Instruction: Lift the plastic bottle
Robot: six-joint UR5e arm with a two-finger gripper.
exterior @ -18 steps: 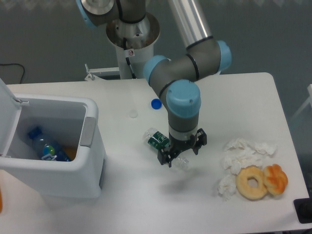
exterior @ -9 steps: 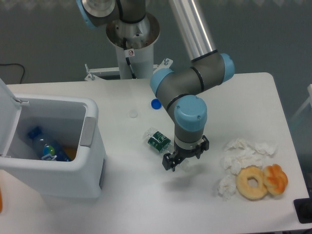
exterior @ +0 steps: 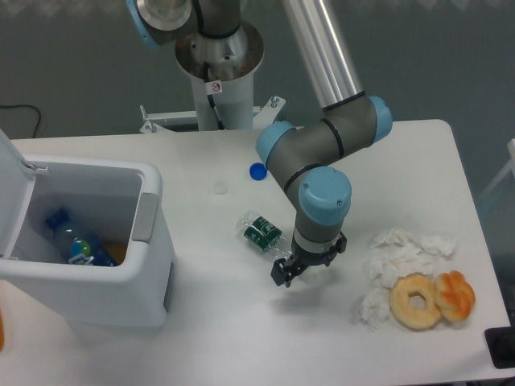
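Lying on its side on the white desk (exterior: 241,322), the plastic bottle (exterior: 261,233) rests near the middle, its right end hidden under the lowered hand (exterior: 304,268), which is open and holds nothing.

The scene is viewed by one fixed camera, set high opposite the arm's base and angled down; nearly the whole tabletop (exterior: 241,322) is seemingly covered.
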